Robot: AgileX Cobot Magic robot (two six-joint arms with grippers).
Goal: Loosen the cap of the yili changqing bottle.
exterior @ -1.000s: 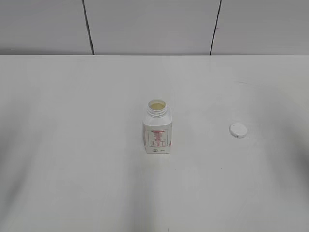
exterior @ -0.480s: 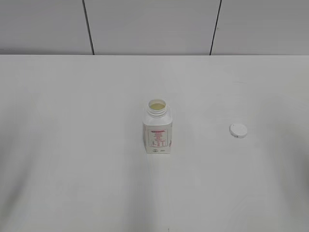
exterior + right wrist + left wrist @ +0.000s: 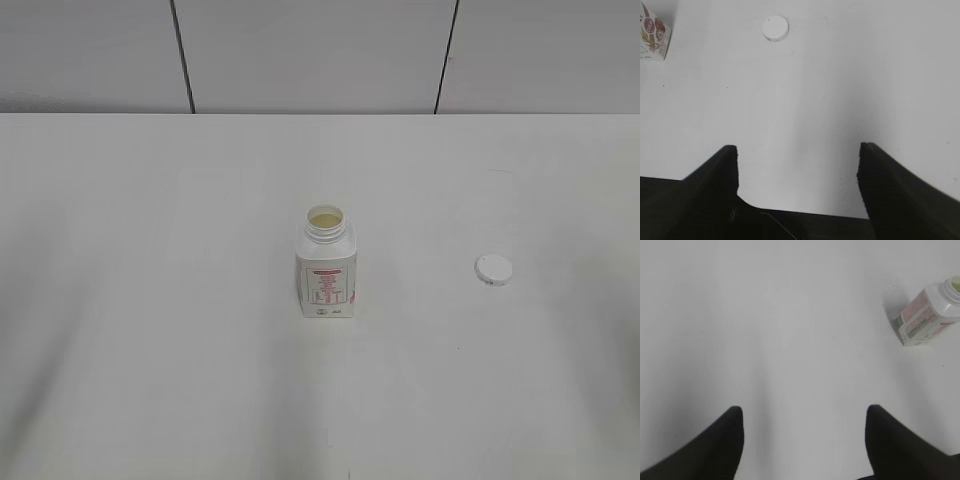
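Note:
The yili changqing bottle point(image 3: 326, 265) stands upright mid-table with its neck open and pale yellowish liquid showing. It also shows at the upper right of the left wrist view point(image 3: 928, 314) and at the top left corner of the right wrist view point(image 3: 654, 35). The white cap point(image 3: 493, 268) lies flat on the table to the bottle's right, apart from it; it shows near the top of the right wrist view point(image 3: 775, 27). My left gripper point(image 3: 802, 412) is open and empty, far from the bottle. My right gripper point(image 3: 797, 150) is open and empty, short of the cap. Neither gripper shows in the exterior view.
The white table point(image 3: 150, 300) runs back to a grey panelled wall point(image 3: 300, 50) with dark seams. Soft shadows lie on the table at the lower left and lower right of the exterior view.
The bottle and cap have not moved. The shadows at the table's front edges have shifted slightly.

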